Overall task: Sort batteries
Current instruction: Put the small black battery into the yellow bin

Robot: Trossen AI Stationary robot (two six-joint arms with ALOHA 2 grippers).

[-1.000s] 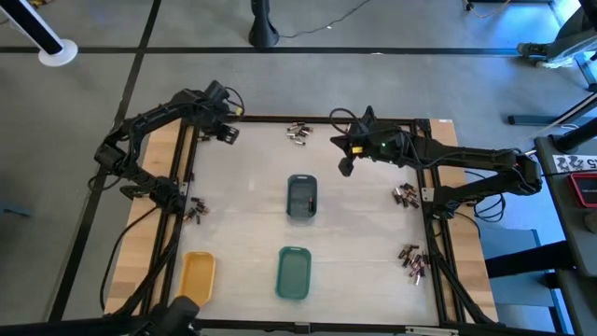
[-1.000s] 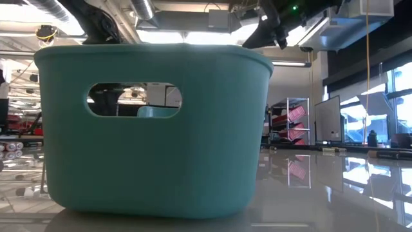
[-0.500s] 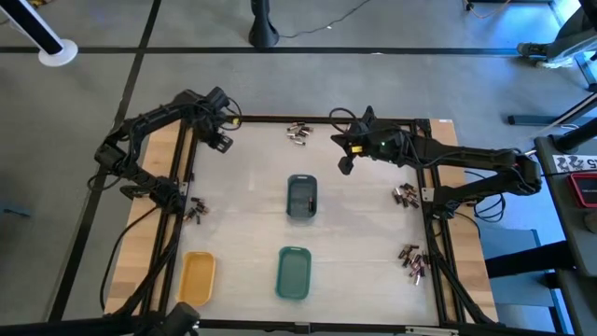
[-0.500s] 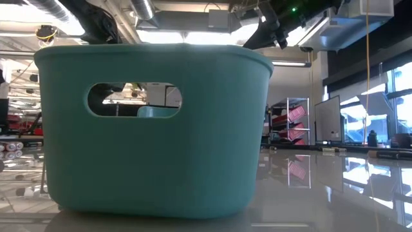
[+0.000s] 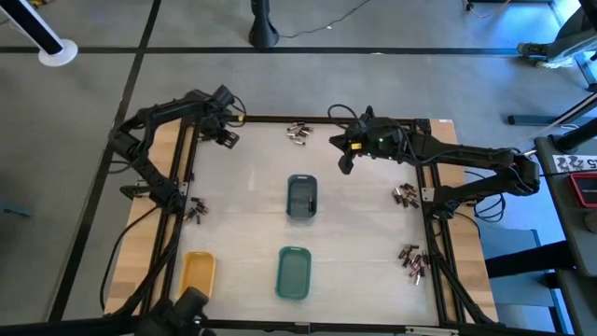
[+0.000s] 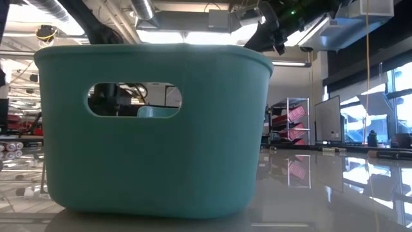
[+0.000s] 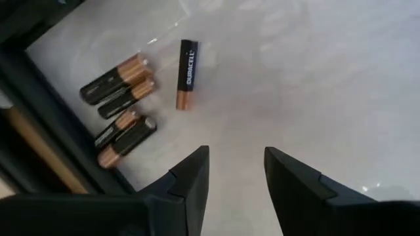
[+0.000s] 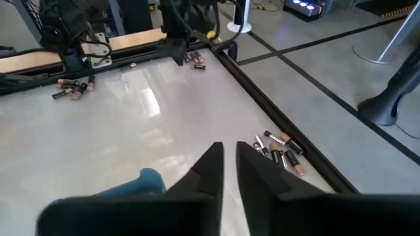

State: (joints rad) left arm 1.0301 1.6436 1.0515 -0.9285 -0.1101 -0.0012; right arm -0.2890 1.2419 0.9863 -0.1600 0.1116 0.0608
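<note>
**Count of Things on the Counter**

Three small oblong trays stand on the counter (image 5: 242, 215): one yellow tray (image 5: 197, 277), one green tray (image 5: 293, 273) and one grey-blue tray (image 5: 301, 197).

The batteries lie in four loose clusters: one at the far edge (image 5: 297, 133), one at the left edge (image 5: 194, 209), and two along the right edge (image 5: 405, 195) (image 5: 413, 260). The left-edge cluster, seen close in the left wrist view, holds five batteries (image 7: 121, 98), four bunched together and one lying just apart. The other clusters are too small to count exactly.

Two robot arms, each with one pair of jaws.
</note>
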